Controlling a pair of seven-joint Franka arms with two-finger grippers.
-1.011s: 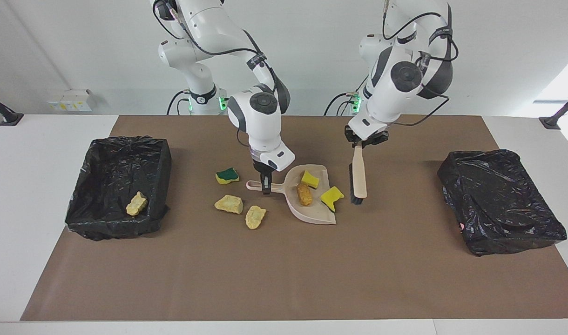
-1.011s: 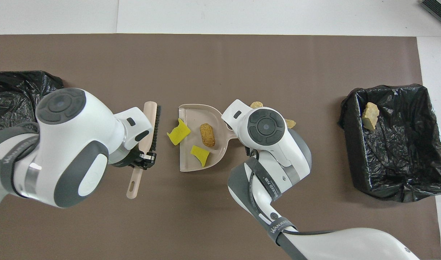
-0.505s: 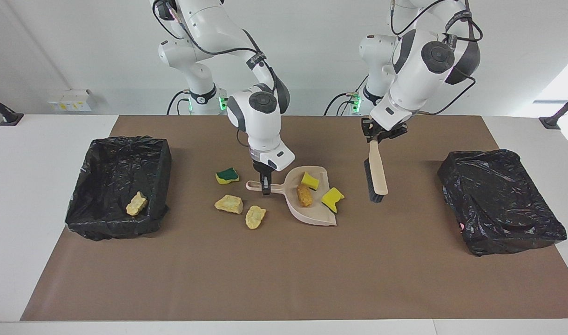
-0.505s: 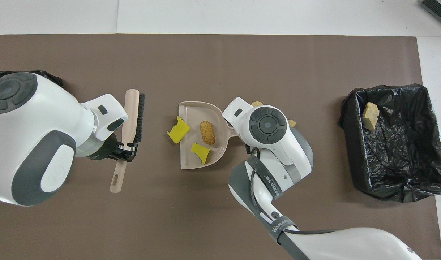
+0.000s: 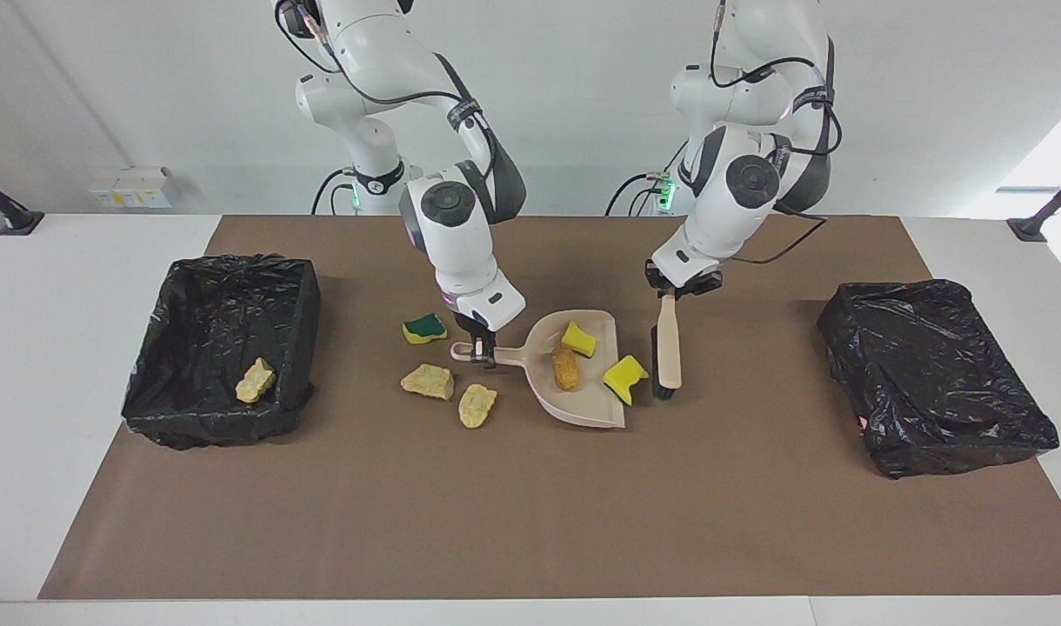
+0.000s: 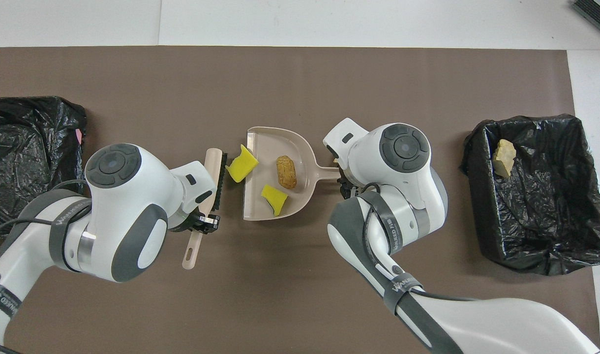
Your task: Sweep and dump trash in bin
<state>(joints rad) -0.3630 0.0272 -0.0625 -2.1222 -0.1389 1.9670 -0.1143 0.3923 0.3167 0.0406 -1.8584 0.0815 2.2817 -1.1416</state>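
Facing view, left claw [image 5: 667, 291]: clamped on the brush [image 5: 667, 346] handle, bristles down on the desk [image 5: 530, 522], just beside a yellow sponge piece [image 5: 623, 376] at the dustpan [image 5: 583, 409] lip, likely to push it in.
Facing view, right claw [image 5: 483, 350]: gripping the dustpan handle, so the pan stays put.
Facing view, trash: an orange-brown lump [image 5: 565, 369] and another yellow piece [image 5: 577, 338] sit in the pan. A green-topped sponge [image 5: 423, 328] and two tan chunks [image 5: 427, 381] [image 5: 477, 405] lie near the handle.
Facing view, bins: one tan chunk [image 5: 255, 380] lies in the open bin [image 5: 222, 417]; the other bin [image 5: 935, 374] looks covered.
Overhead view: the brush [image 6: 209, 196] bristles touch the sponge piece [image 6: 242, 163]. The right arm hides the loose scraps and claw.
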